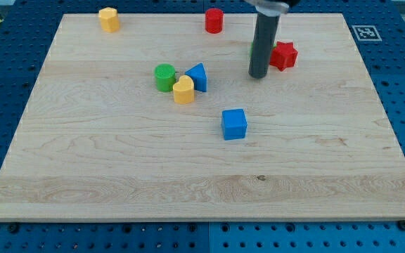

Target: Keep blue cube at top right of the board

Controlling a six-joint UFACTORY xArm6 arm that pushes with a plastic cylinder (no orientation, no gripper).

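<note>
Judging by the layout, little has been done: the blue cube [234,124] lies mid-board, below and left of my tip [258,75], which holds nothing, seemingly touching no block.

No legible text; unreadable marker tag [365,32].

Single view: high, looking obliquely down at bench [83,176] from its near edge, moderately close; whole board fits frame, far edge narrower, rod cut off at top.
</note>
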